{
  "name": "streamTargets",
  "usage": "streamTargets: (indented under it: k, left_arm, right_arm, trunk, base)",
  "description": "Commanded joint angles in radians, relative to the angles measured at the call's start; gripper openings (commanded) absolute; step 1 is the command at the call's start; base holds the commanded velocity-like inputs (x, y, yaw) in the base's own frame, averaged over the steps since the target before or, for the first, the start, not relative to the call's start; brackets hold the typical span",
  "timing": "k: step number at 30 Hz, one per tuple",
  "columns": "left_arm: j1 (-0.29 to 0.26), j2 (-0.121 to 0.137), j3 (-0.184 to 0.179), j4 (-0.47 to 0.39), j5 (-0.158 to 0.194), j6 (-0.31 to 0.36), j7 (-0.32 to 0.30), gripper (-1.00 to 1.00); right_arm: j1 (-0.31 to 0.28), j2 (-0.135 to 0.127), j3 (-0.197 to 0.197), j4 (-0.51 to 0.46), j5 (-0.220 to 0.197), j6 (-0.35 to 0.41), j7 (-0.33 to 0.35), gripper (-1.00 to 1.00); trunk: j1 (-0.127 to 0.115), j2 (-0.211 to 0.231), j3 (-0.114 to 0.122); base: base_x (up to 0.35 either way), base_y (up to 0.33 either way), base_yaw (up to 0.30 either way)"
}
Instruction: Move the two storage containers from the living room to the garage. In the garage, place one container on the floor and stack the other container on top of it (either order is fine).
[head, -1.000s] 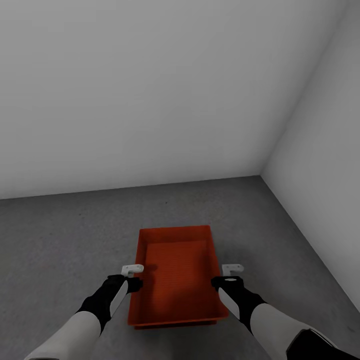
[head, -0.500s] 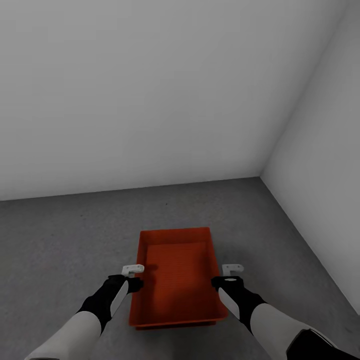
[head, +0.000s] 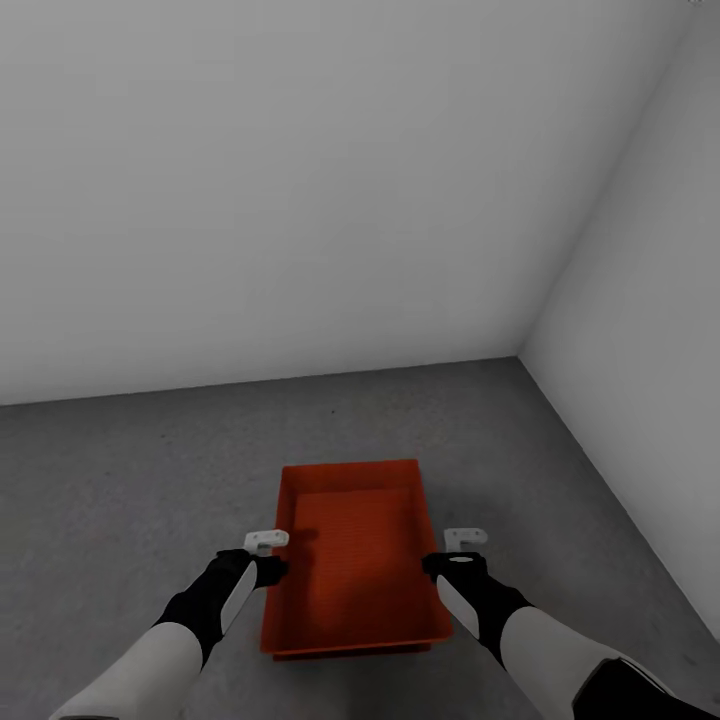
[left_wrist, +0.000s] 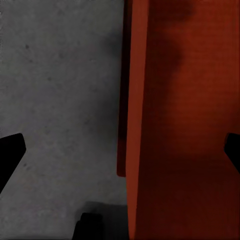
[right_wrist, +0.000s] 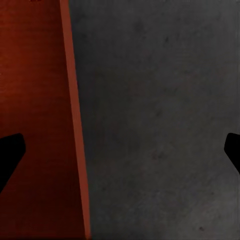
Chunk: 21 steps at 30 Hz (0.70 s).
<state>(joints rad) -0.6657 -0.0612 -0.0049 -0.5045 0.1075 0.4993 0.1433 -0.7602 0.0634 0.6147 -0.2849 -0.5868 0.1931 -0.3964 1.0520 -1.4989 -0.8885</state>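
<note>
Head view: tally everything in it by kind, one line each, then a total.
Orange-red storage container: 1
Robot claws: 2, the left claw and the right claw
Total: 3, over the grey concrete floor

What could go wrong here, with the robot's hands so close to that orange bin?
1. Both jaws are wide open astride the storage container's side walls, so the left gripper or right gripper might nudge it across the floor when pulling away.
2. The wall stands near on the right; turning there might clip it.
</note>
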Motion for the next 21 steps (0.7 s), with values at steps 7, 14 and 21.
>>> streamTargets:
  k: [7, 14, 21]
  left_arm:
    - [0.0, 0.0, -0.001, -0.002, 0.009, 0.005, 0.008, 1.0]
    - [0.0, 0.0, -0.002, -0.002, 0.009, 0.005, 0.009, 1.0]
    - [0.0, 0.0, -0.003, -0.002, 0.009, 0.005, 0.009, 1.0]
  right_arm:
    - [-0.001, 0.0, 0.008, -0.002, -0.005, 0.006, -0.007, 1.0]
    - [-0.001, 0.0, 0.008, -0.002, -0.006, 0.005, -0.007, 1.0]
    - [-0.001, 0.0, 0.007, -0.002, -0.009, -0.016, -0.008, 1.0]
  trunk:
    - [-0.027, 0.049, 0.021]
    - [-0.054, 0.098, 0.043]
    - [-0.081, 0.147, 0.071]
  base:
    - [0.0, 0.0, 0.0]
    - [0.0, 0.0, 0.0]
    - [0.0, 0.0, 0.0]
